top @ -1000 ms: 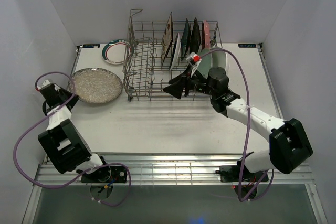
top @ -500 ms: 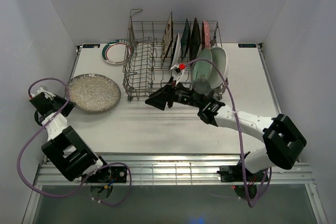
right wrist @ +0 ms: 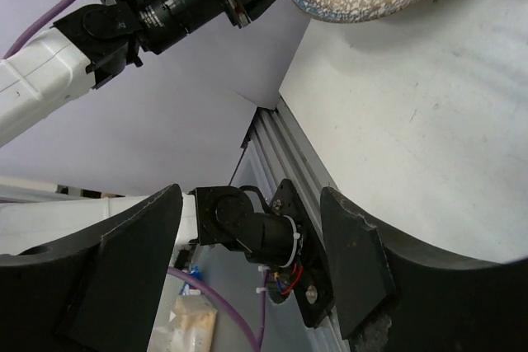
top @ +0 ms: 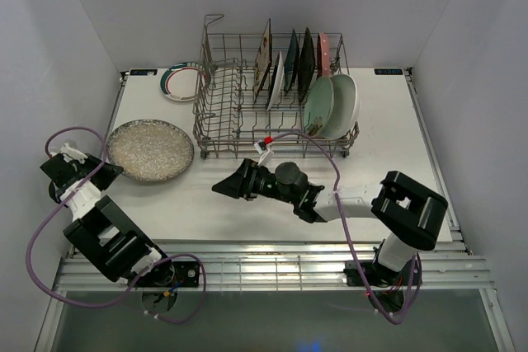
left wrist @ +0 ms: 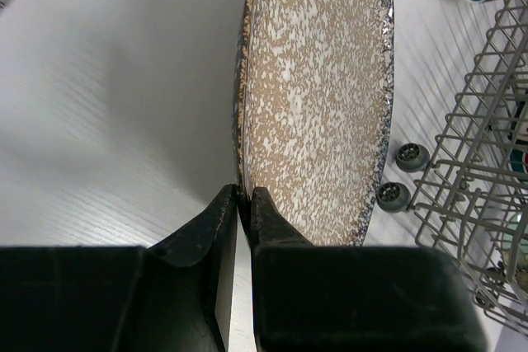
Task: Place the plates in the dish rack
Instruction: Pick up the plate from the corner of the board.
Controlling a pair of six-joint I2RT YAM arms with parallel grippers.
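While the speckled grey plate sits at nine o'clock of the dish rack, the left gripper pinches its eight o'clock rim. The right gripper hovers at the rack's six o'clock, jaws wide and empty.

We see several plates upright in the grey wire dish rack. The speckled plate and a rimmed plate lie left of it.

Bright, even overhead light, soft shadows (wrist-view foregrounds blurred).
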